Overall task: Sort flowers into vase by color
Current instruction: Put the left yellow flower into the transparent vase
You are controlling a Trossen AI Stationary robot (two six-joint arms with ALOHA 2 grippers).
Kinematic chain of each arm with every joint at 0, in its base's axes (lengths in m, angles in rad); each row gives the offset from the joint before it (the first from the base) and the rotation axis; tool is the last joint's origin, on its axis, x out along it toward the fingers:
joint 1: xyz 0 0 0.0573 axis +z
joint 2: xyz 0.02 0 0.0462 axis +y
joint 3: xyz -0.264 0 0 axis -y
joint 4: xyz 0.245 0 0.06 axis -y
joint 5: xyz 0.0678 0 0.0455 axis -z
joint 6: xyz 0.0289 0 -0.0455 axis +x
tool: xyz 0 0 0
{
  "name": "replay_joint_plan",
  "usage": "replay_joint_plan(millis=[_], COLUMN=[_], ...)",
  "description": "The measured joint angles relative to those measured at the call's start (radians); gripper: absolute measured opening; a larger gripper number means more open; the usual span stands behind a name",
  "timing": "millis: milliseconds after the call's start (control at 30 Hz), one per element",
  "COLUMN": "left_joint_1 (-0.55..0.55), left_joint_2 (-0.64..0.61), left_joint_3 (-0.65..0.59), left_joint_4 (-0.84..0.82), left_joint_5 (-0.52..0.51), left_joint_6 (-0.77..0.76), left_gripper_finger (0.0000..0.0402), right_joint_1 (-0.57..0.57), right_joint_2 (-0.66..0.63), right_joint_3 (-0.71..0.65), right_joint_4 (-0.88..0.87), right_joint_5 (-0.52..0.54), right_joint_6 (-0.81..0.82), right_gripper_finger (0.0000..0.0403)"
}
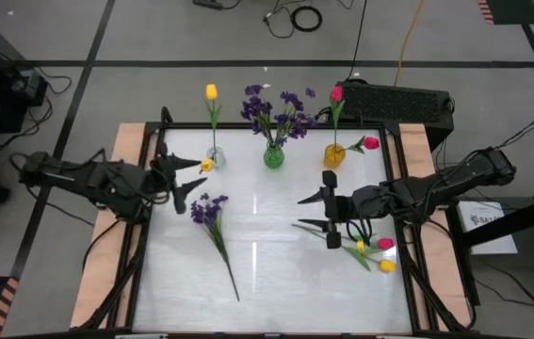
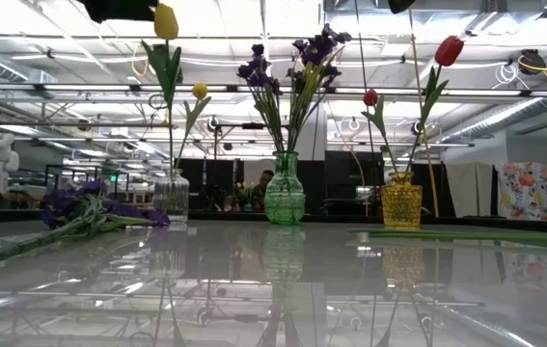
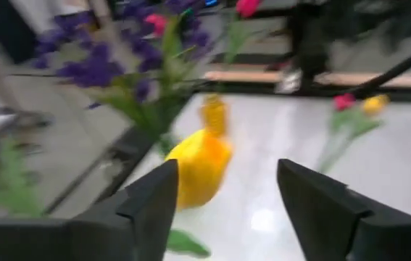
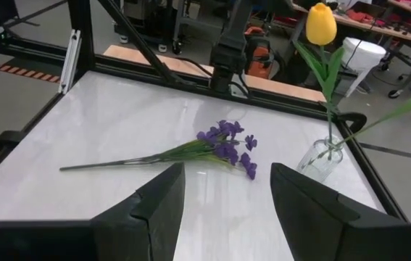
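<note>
**Flowers part-sorted; a yellow tulip just placed at the clear vase**

Flowers stand in three vases along the far edge of the table (image 1: pixel 257 282): yellow tulips in the clear vase (image 1: pixel 215 155), purple blossoms in the green vase (image 1: pixel 274 155), pink-red tulips in the amber vase (image 1: pixel 334 154). Loose ones remain: a purple bunch (image 1: pixel 210 211) lying left of centre, and a small heap of pink and yellow tulips (image 1: pixel 381 254) near the right edge.

The left gripper (image 1: pixel 184 179) sits just beside the clear vase, its fingers apart around a short yellow tulip bud (image 3: pixel 199 165) without visibly pressing it. I judge this the end of a placing step: the bud seems lodged in the vase though the hand is closing. Next would be a clean retreat without snagging the stem, then the purple bunch close by.

The right gripper (image 1: pixel 326 213) hangs over the table's right half, fingers spread, nothing between them, next to the heap.

The left wrist view shows the bud lying between the fingers; from above it is a yellow speck by the vase. The low view shows both yellow stems rising from the clear vase, one tall, one short, which the overhead flattens. The right wrist view shows the purple bunch lying flat, its stem pointing away from the vase.
</note>
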Motion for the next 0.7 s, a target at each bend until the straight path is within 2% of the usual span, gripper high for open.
replay_joint_plan(millis=[100,200,467,567,700], left_joint_1=[-0.051,-0.074,-0.077,-0.077,-0.077], left_joint_2=[0.035,0.059,0.072,0.07,0.067], left_joint_3=[-0.002,-0.002,-0.002,-0.002,-0.002], left_joint_4=[0.006,0.007,0.011,0.019,0.118], left_joint_5=[-0.209,-0.326,-0.409,-0.505,-0.518], left_joint_6=[-0.001,-0.001,-0.002,0.044,0.13], left_gripper_finger=[0.0204,0.0183,0.0166,0.0166,0.0166], right_joint_1=[-0.001,-0.001,-0.001,-0.001,-0.001], right_joint_2=[0.0,0.0,0.0,0.0,0.0], right_joint_3=[0.0,0.0,0.0,0.0,0.0], right_joint_4=[-0.001,-0.002,-0.002,-0.002,0.002], right_joint_5=[0.0,0.0,0.0,0.0,0.0], right_joint_6=[0.001,0.001,0.001,0.002,0.009], right_gripper_finger=[0.0196,0.0196,0.0196,0.0196,0.0196])
